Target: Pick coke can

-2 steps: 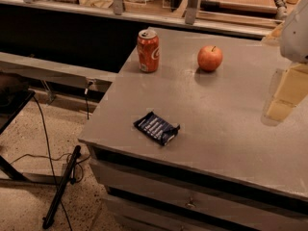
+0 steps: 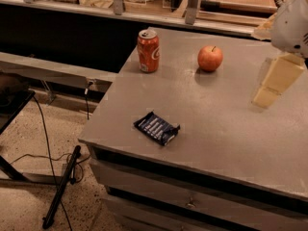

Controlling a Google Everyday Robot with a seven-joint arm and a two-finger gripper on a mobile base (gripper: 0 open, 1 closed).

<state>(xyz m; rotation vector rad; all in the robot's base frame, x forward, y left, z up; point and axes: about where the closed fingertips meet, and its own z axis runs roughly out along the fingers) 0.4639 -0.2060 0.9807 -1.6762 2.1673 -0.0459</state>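
A grey countertop filled most of the camera view, seen from above and slightly to one side. The coke can stood upright near the counter's far left corner, at about eleven o'clock in the scene, its silver top showing and white lettering on its red-orange side. A red-orange apple sat to the can's three o'clock, well apart from it. A dark blue snack wrapper lay flat nearer the front edge, at about six o'clock from the can.

The robot's gripper, pale yellow below a white arm housing, hung over the counter at the three o'clock edge of the view, well apart from the can and beyond the apple. It was fully open; nothing appeared to be in its hold.

The task seemed to be at its opening approach, the can untouched. The next move would call for travelling toward ten o'clock, passing the apple without knocking it, then lining up around the can's body
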